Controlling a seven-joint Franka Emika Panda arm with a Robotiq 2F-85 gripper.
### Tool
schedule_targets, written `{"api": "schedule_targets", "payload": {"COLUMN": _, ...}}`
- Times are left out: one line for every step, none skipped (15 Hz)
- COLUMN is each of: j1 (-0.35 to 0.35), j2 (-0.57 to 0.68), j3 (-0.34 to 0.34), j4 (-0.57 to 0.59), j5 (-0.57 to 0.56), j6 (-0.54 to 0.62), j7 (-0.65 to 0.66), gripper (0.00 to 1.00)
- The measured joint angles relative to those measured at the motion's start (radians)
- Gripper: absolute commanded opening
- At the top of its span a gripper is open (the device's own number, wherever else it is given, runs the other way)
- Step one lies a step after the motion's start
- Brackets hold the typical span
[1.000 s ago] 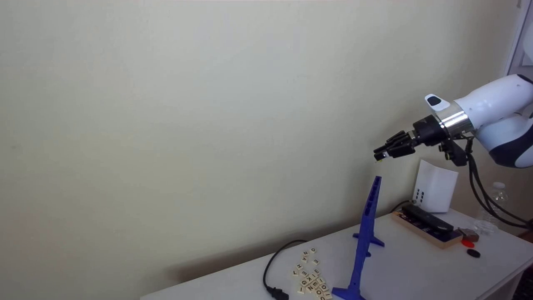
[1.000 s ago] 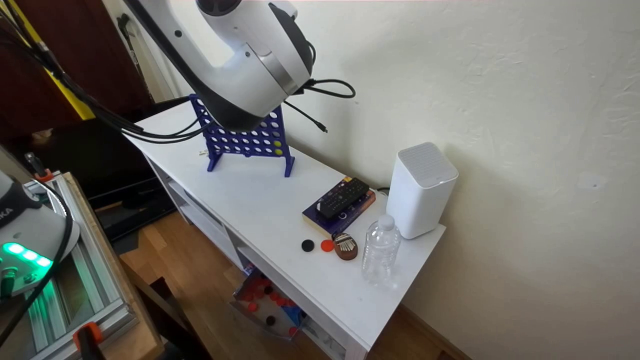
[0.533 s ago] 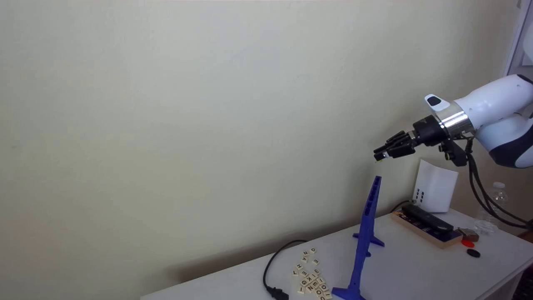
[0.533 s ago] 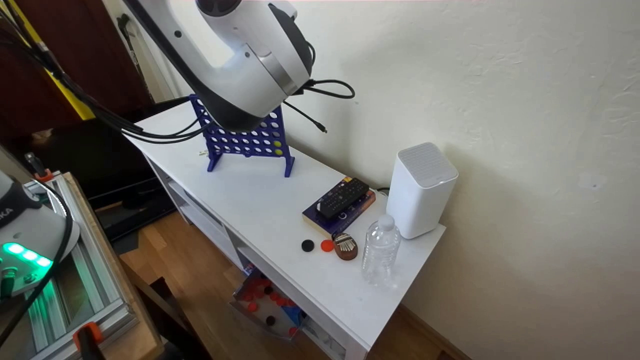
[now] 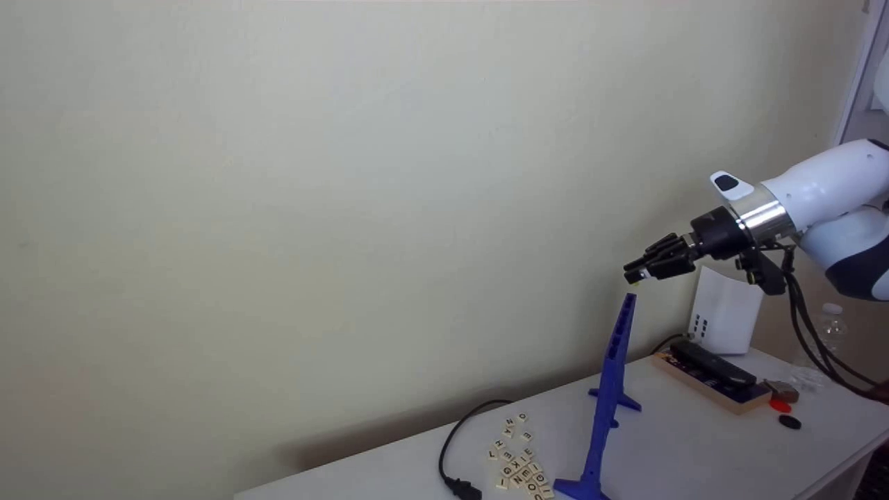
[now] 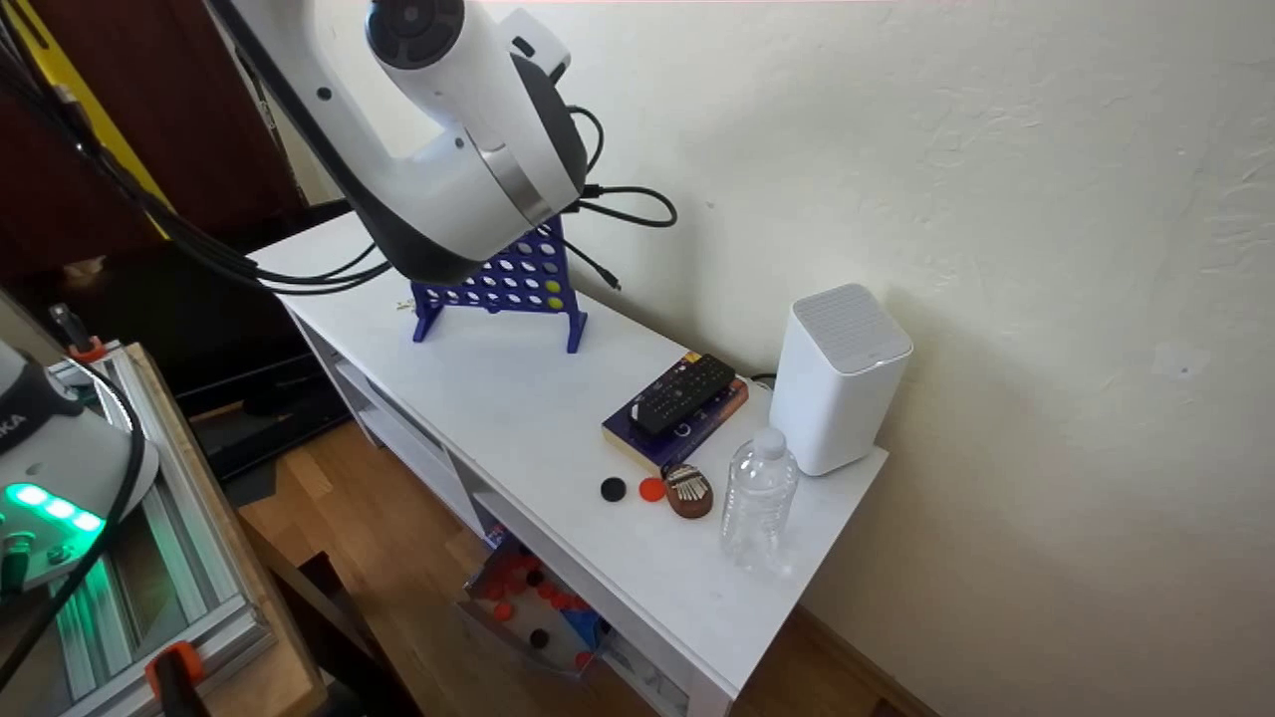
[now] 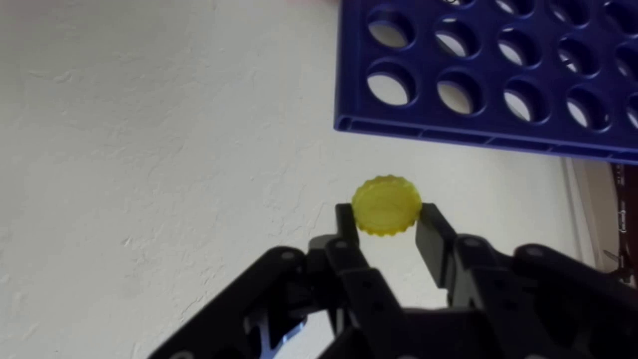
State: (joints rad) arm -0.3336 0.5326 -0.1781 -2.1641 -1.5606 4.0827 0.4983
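From here, the blue plastic grid rack (image 5: pixel 608 389) stands on the white table (image 5: pixel 694 448), square cream letter tiles (image 5: pixel 516 466) to its left, a black oblong remote (image 5: pixel 712 364) on a thick blue book (image 5: pixel 696 383) to its right. A round yellow disc (image 7: pixel 386 205) seems just above the rack's wall-side end.

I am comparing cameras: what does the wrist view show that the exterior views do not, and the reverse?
Wrist view only: the yellow disc face-on, held in the claw.
Exterior views only: a bottle, a white box, a remote on a book.
Shared: the blue rack; in an exterior view, also the claw and a speck of disc.
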Motion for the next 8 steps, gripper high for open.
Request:
{"api": "schedule_targets", "payload": {"j1": -0.001, "j2": -0.001, "j3": 0.0, "j4": -0.014, "j5": 0.014, "j6": 0.0, "j7": -0.021, "gripper": 0.11}}
{"api": "schedule_targets", "payload": {"j1": -0.002, "j2": -0.002, "j3": -0.001, "j4": -0.026, "j5": 0.027, "j6": 0.0, "j7": -0.039, "gripper": 0.11}}
{"api": "schedule_targets", "payload": {"j1": -0.003, "j2": -0.004, "j3": -0.001, "j4": -0.036, "j5": 0.038, "j6": 0.001, "j7": -0.057, "gripper": 0.11}}
{"api": "schedule_targets", "payload": {"j1": -0.003, "j2": -0.004, "j3": -0.001, "j4": -0.044, "j5": 0.054, "j6": 0.004, "j7": -0.077, "gripper": 0.11}}
{"api": "schedule_targets", "payload": {"j1": -0.003, "j2": -0.005, "j3": 0.0, "j4": -0.052, "j5": 0.07, "j6": 0.009, "j7": -0.098, "gripper": 0.11}}
{"api": "schedule_targets", "payload": {"j1": -0.003, "j2": -0.005, "j3": 0.001, "j4": -0.058, "j5": 0.089, "j6": 0.019, "j7": -0.12, "gripper": 0.36}}
{"api": "schedule_targets", "payload": {"j1": -0.003, "j2": -0.004, "j3": 0.002, "j4": -0.059, "j5": 0.092, "j6": 0.02, "j7": -0.125, "gripper": 0.36}}
{"api": "schedule_targets", "payload": {"j1": -0.003, "j2": -0.002, "j3": 0.002, "j4": -0.059, "j5": 0.092, "j6": 0.02, "j7": -0.125, "gripper": 0.36}}
